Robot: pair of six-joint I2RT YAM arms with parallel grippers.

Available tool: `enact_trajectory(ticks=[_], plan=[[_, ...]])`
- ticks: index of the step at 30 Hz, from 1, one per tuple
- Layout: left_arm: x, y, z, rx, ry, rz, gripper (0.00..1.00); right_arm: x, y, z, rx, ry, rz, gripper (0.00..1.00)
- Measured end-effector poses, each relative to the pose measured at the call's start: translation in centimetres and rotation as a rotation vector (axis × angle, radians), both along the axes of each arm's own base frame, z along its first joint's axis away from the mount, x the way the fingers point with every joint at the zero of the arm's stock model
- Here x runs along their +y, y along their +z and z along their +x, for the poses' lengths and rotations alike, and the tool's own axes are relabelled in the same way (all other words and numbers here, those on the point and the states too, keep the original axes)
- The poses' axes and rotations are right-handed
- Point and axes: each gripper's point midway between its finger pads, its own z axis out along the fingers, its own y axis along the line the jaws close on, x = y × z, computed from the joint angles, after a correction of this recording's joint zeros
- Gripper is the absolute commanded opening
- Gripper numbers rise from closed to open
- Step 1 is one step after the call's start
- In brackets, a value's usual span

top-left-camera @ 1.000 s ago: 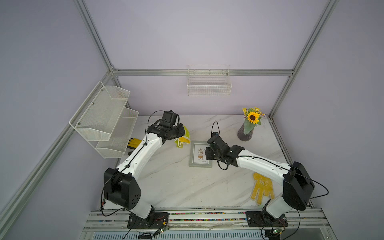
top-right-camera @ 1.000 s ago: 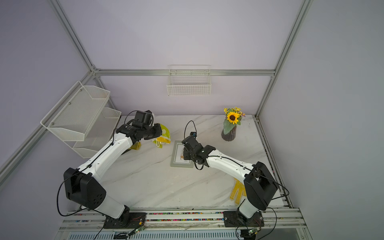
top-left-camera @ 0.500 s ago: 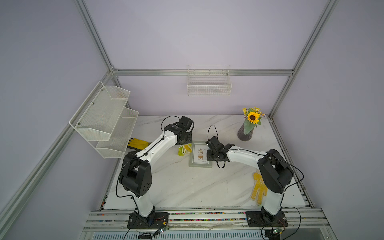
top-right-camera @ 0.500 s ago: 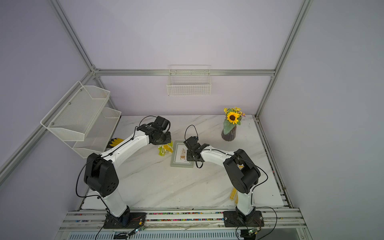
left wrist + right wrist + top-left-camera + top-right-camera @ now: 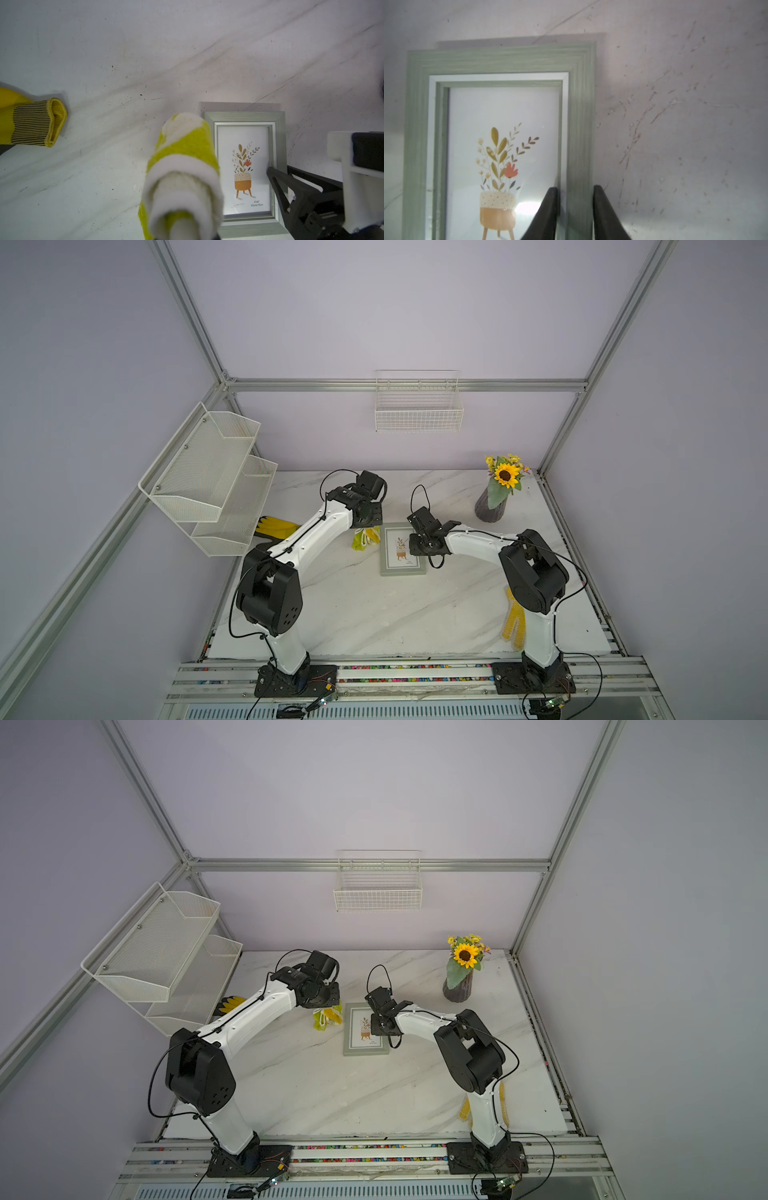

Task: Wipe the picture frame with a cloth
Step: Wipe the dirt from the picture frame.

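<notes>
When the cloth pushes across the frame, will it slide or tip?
The picture frame lies flat on the smooth table, so it probably slides rather than tips; the right hand straddling its rail should brace it. Glare suggests slick glazing under the cloth.

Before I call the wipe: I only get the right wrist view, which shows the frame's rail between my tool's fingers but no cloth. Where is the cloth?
Observer: The left tool is shut on the cloth, which hangs rolled below it.
Operator: Is it over the glass?
Observer: No; in both top views it hangs over the table beside the picture frame, on the left arm's side.
Operator: Anything else near there?
Observer: A yellow glove lies on the table further out, apart from the picture frame.
</notes>
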Motion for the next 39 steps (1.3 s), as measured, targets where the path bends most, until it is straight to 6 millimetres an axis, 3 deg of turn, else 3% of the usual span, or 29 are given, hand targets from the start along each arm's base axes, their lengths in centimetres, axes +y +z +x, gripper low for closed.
enact_trajectory(ticks=[7, 11, 14, 21, 28, 31, 34, 39], plan=[[-1.1, 2.8, 1.8, -0.065, -0.012, -0.036, 0.00, 0.0, -0.1, -0.1, 0.001, 0.005, -0.004, 0.29], [-2.7, 3.0, 3.7, -0.085, -0.039, -0.074, 0.00, 0.0, -0.1, -0.1, 0.001, 0.002, -0.002, 0.29], [-4.4, 1.7, 5.3, -0.082, -0.066, -0.121, 0.00, -0.1, -0.1, -0.1, 0.002, -0.002, 0.000, 0.29], [-9.8, -3.3, 9.3, -0.015, -0.130, -0.282, 0.00, 0.0, -0.2, -0.1, 0.003, -0.018, 0.011, 0.29], [-12.9, -6.8, 10.1, 0.051, -0.156, -0.414, 0.00, 0.0, -0.2, -0.1, 0.005, -0.028, 0.016, 0.29], [-12.9, -7.1, 9.9, 0.064, -0.156, -0.413, 0.00, 0.0, -0.2, -0.1, 0.005, -0.031, 0.017, 0.29], [-11.3, -7.2, 9.7, 0.077, -0.129, -0.324, 0.00, 0.0, -0.2, -0.1, 0.005, -0.032, 0.018, 0.29], [-4.9, -7.9, 9.2, 0.099, -0.007, -0.057, 0.00, -0.1, -0.2, -0.1, 0.005, -0.033, 0.019, 0.29]])
